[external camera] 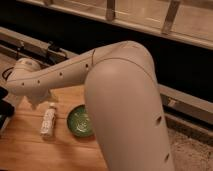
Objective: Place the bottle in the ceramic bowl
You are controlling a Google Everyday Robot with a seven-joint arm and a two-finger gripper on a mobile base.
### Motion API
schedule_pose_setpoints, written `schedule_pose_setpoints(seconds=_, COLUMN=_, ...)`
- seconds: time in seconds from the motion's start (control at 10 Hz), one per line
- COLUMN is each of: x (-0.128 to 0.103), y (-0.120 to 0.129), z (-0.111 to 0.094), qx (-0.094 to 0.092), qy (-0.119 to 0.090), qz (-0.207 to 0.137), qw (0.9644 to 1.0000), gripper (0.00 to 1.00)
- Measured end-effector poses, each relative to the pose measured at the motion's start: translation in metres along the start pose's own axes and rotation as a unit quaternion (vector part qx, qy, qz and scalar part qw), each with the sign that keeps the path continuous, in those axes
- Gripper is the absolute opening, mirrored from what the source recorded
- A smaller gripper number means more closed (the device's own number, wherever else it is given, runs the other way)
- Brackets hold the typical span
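Wooden tabletop (30, 150), pale brown, fills the lower left; a speckled grey surface (192, 150) adjoins it at the lower right. Background: a dark wall crossed by metal rails (170, 20).

Item 1: robot arm (120, 100), white, very large in the foreground, reaching leftward across the table.

Item 2: gripper (36, 101), hanging in shadow beneath the arm's far left end, over the tabletop. Open or closed: cannot tell.

Item 3: bottle (48, 121), white, lying on its side on the wood, just below and right of the gripper, cap end nearest it. Contact between them: none.

Item 4: ceramic bowl (80, 121), green, upright, right of the gripper, just beyond the bottle; nothing inside.

Item 5: dark object (5, 107) at the frame edge, left of the gripper.
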Motion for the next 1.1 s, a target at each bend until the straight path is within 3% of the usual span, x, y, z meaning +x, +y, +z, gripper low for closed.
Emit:
schedule_pose_setpoints(seconds=0.4, x=0.001, y=0.009, z=0.008, qx=-0.012, qy=0.010, qz=-0.014, qw=0.9998, gripper=0.65)
schedule_pose_setpoints(seconds=0.9, x=0.021, y=0.064, z=0.089, qx=-0.048, qy=0.063, qz=-0.056, qw=0.9953, gripper=0.65)
schedule_pose_setpoints(seconds=1.1, x=0.024, y=0.075, z=0.105, qx=-0.051, qy=0.076, qz=-0.066, qw=0.9937, gripper=0.65)
